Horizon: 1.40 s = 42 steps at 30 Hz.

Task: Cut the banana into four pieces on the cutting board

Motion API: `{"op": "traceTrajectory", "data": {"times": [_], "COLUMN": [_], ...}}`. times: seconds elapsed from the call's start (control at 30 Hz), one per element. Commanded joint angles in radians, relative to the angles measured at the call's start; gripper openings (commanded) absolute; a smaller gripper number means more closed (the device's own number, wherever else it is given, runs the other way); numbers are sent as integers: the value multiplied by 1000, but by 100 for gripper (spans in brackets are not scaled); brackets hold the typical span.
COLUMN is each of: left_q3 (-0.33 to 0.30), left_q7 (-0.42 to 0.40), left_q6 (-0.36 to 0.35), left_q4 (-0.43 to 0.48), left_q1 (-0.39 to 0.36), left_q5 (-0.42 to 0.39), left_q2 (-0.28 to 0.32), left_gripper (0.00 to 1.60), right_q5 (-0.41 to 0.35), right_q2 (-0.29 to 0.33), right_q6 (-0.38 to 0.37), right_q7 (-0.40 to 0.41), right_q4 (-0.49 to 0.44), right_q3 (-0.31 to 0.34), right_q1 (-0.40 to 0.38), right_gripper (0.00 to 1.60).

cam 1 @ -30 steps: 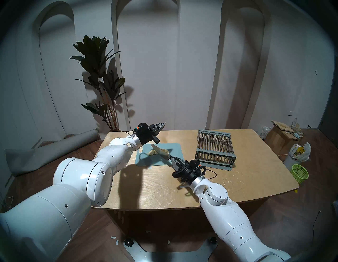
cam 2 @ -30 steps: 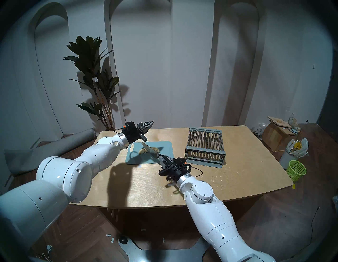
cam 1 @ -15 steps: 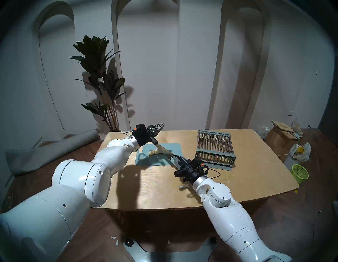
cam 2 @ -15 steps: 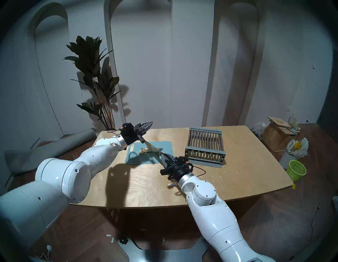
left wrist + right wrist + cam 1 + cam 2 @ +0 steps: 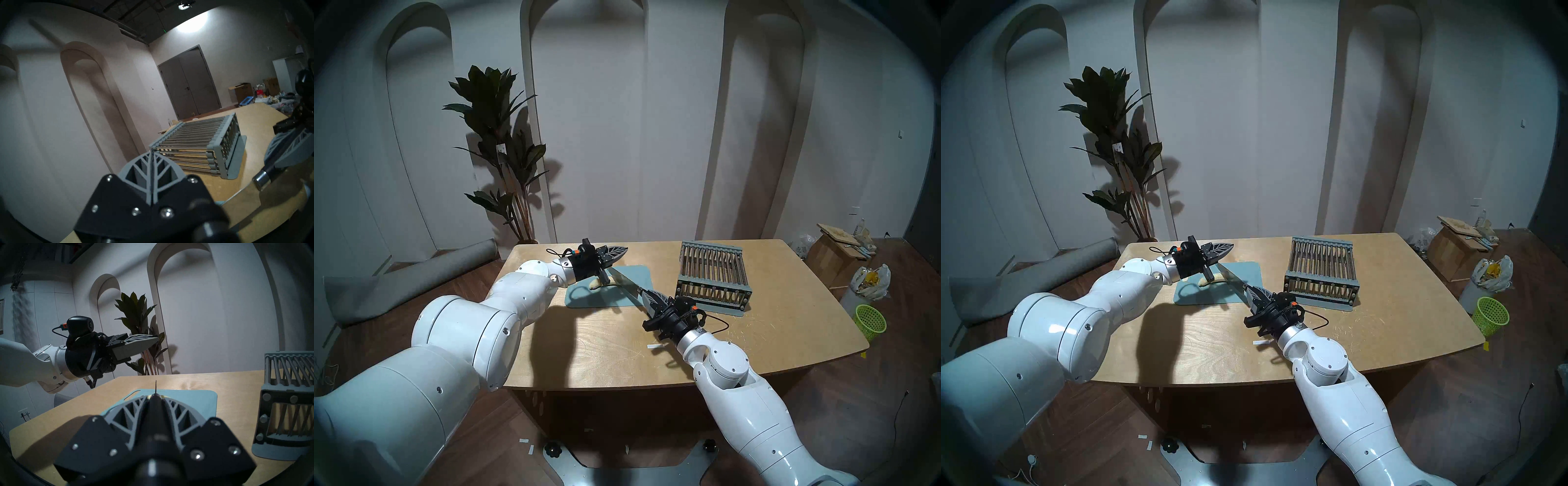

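right tool point(image 5: 648, 296) pinching black knife point(image 5: 624, 281) handle; left tool point(image 5: 621, 251) pressed together, ribbed grey fingers; pale banana point(image 5: 595, 284) on flat blue-grey cutting board point(image 5: 641, 276).

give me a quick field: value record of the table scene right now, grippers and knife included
table: wooden table
cutting board: light blue-grey cutting board, flat on the table
banana: peeled banana on the board, mostly hidden by the left wrist; piece count cannot be told
knife: knife across the board, over the banana; contact unclear
right gripper: right gripper shut on the knife handle
left gripper: left gripper shut, empty, above the board's far edge
rack: grey slatted rack to the right of the board
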<state>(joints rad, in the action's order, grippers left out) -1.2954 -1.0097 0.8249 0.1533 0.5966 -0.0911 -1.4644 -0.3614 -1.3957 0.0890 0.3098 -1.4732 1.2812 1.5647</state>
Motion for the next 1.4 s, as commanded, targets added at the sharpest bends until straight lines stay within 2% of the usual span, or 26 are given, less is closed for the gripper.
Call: {"op": "traceTrajectory", "data": {"times": [0.0, 0.93, 1.17, 1.37], "left_q3": [27, 98, 170, 194], "left_q7": [-80, -46, -41, -16], "left_q6": [27, 9, 28, 43], "left_q4": [14, -13, -6, -9], "left_q1": [-16, -28, -14, -8], "left_q5": [19, 64, 121, 142], "left_q2": [-15, 4, 7, 7], "left_gripper": [0, 0, 0, 0], "right_q5": [-8, -10, -13, -10], "right_q2": [-14, -17, -25, -34], "right_q6": [12, 12, 8, 7], "right_q7": [15, 20, 25, 32], "right_q4": [-8, 44, 65, 80], "right_q3": [-5, -3, -6, -20], "right_q1": [-28, -76, -79, -93], "right_gripper": [0, 0, 0, 0]}}
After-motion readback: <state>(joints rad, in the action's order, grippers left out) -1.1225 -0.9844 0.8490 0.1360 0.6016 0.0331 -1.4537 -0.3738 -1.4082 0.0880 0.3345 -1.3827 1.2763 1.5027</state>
